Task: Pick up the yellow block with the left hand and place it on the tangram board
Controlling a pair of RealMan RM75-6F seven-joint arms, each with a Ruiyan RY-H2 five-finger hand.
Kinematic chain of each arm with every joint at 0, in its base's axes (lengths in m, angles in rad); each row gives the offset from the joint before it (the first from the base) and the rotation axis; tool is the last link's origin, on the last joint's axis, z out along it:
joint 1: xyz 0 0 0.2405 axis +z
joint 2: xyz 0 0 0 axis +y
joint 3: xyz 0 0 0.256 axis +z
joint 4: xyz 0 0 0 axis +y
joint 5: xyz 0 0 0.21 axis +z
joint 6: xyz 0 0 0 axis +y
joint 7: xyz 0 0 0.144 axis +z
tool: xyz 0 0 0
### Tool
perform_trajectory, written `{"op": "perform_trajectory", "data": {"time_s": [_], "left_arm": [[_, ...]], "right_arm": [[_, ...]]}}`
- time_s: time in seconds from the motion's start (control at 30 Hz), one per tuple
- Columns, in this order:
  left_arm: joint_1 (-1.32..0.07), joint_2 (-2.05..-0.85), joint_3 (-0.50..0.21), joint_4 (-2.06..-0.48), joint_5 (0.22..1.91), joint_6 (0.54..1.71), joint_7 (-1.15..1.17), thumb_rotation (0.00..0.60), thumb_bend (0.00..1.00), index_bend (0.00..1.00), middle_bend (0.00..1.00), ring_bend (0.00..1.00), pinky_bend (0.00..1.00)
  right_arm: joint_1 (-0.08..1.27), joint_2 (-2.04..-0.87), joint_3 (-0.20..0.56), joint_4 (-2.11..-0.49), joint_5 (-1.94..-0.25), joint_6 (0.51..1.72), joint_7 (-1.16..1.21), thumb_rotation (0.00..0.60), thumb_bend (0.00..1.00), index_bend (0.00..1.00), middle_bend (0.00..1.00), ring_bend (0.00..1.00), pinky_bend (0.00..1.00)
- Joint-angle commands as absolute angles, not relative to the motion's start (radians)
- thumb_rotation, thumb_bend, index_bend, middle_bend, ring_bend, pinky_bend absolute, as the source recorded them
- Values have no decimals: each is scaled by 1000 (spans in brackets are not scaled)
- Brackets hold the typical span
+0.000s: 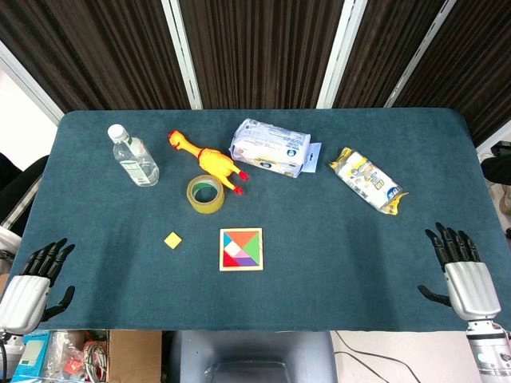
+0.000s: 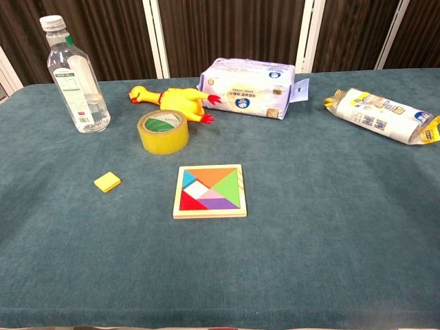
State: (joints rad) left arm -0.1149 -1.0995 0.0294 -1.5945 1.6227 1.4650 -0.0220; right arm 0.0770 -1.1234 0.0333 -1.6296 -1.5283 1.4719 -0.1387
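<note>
The left robot hand (image 1: pixel 36 279) hovers at the near left edge of the teal tabletop (image 1: pixel 343 263) and the right robot hand (image 1: pixel 461 271) at the near right edge, both empty with fingers spread and pointing away from the robot. The yellow block (image 1: pixel 172 239) lies flat on the tabletop just left of the tangram board (image 1: pixel 241 249), apart from it and well clear of both hands. Only the head view shows the hands, while the chest view shows the block (image 2: pixel 107 181), board (image 2: pixel 210 191), tape roll (image 2: pixel 163 131), rubber chicken (image 2: pixel 168 99) and water bottle (image 2: pixel 75 75) closer up.
</note>
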Motion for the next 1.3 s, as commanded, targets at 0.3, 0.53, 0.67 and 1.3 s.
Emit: {"op": "perform_trajectory", "data": {"time_s": [0.3, 0.53, 0.67, 1.3], "left_arm": [[-139, -1209, -23, -1526, 1661, 1535, -12, 600, 425, 41, 268, 235, 327], [-280, -1288, -50, -1408, 1771, 1474, -124, 600, 436, 299, 971, 950, 996], [-374, -1267, -43, -1409, 1769, 1322, -144, 600, 438, 340, 1000, 1000, 1000], [-624, -1332, -44, -1235, 1684, 1002, -256, 600, 394, 195, 1000, 1000, 1000]], "right_arm": [[72, -1119, 31, -1634, -1532, 1479, -133, 600, 170, 0, 0, 0, 0], [77, -1118, 27, -1637, -1538, 1466, -127, 600, 170, 0, 0, 0, 0], [79, -1123, 27, -1639, -1537, 1461, -141, 600, 170, 0, 0, 0, 0], [87, -1119, 12, -1643, -1540, 1429, -144, 600, 170, 0, 0, 0, 0]]}}
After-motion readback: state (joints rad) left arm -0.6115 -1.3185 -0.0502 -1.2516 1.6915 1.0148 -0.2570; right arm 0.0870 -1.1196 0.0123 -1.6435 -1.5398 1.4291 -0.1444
